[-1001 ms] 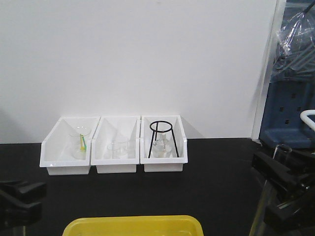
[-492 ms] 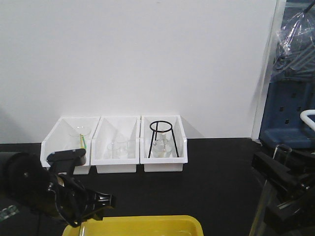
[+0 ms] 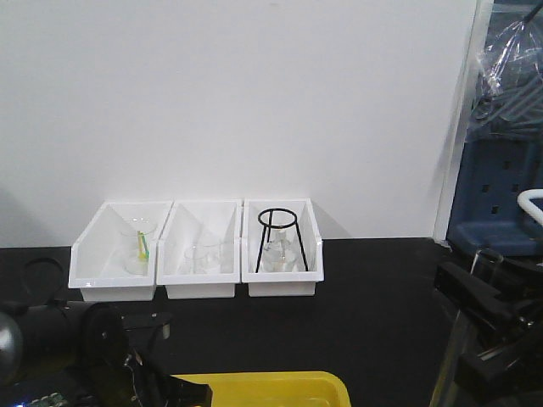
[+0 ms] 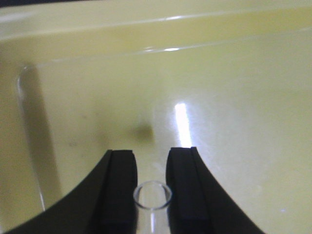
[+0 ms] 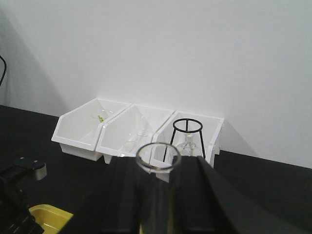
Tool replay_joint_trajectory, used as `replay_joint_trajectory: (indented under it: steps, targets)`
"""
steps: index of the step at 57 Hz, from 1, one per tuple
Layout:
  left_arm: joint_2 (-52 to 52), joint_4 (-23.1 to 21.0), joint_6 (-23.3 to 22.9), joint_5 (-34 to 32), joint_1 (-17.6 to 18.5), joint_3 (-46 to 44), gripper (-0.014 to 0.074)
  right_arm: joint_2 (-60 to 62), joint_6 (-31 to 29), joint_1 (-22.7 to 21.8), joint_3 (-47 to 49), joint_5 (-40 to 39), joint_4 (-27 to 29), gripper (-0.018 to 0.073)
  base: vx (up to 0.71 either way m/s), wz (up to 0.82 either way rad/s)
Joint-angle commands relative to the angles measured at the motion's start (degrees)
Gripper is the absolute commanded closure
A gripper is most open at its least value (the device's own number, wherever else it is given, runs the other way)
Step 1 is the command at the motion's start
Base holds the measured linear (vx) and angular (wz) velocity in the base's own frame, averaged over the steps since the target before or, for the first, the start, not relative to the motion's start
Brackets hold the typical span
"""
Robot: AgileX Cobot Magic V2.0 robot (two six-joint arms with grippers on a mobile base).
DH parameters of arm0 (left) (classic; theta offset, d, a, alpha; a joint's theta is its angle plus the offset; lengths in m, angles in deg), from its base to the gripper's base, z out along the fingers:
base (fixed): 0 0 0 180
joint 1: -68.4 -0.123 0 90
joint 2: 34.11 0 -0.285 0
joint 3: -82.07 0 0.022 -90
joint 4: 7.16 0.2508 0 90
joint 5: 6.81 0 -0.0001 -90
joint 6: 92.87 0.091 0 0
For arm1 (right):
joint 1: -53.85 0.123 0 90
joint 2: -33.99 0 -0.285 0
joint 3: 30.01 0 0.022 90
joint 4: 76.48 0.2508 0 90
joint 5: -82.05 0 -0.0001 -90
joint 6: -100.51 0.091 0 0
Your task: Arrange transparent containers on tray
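A yellow tray lies at the table's front edge. Over it my left gripper points down at the tray floor, shut on a slim clear test tube whose round open top shows between the pads. In the front view the left arm is a dark mass at the tray's left end. To the right, off the tray, my right gripper is shut on a wider clear tube. The same tube slants upward in the front view.
Three white bins stand against the back wall. They hold beakers and a flask under a black ring tripod. The tabletop is black. Blue equipment stands at the far right.
My left arm swung in from the lower left edge and dropped down over the yellow tray's left end. The right arm and its tube have not moved.
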Motion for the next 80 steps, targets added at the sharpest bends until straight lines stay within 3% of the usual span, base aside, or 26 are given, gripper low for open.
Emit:
replay_joint_trajectory:
  steps: [1,10,24,29,38,49,60,71,80]
  targets:
    - [-1.9,1.0,-0.7,-2.1,0.3,-1.7,0.0577,0.6,-0.3,-0.1,1.8,-4.5,0.1,0.0571,0.00,0.00]
    - [-0.9,4.3,-4.1,-2.5,0.3,-1.7,0.0524,0.6,-0.3,-0.1,1.8,-4.5,0.1,0.0571,0.00,0.00]
    - [0.2,9.0,-9.5,-2.5,0.3,-1.7,0.0304,0.6,-0.3,-0.1,1.8,-4.5,0.1,0.0571,0.00,0.00]
    - [0.3,9.0,-9.6,-2.5,0.3,-1.7,0.0213,0.6,-0.3,-0.1,1.8,-4.5,0.1,0.0571,0.00,0.00]
    - [0.3,10.2,-9.6,-2.4,0.3,-1.7,0.0128,0.6,-0.3,-0.1,1.8,-4.5,0.1,0.0571,0.00,0.00]
    - [-1.3,11.4,-9.3,-1.6,0.3,-3.6,0.0118,0.6,-0.3,-0.1,1.8,-4.4,0.1,0.0571,0.00,0.00]
    - [-6.5,13.4,-8.8,2.3,0.3,-11.3,0.0136,0.0,0.0,-0.1,1.8,-2.7,0.4,0.0571,0.00,0.00]
    - [-14.7,13.0,-2.8,4.7,0.3,-20.6,0.0179,-3.5,3.6,-0.1,2.0,-1.5,2.7,0.0571,0.00,0.00]
    - [-21.6,13.0,-0.2,4.1,0.3,-26.2,0.0235,-8.2,7.1,0.0,5.5,7.7,5.1,0.0571,0.00,0.00]
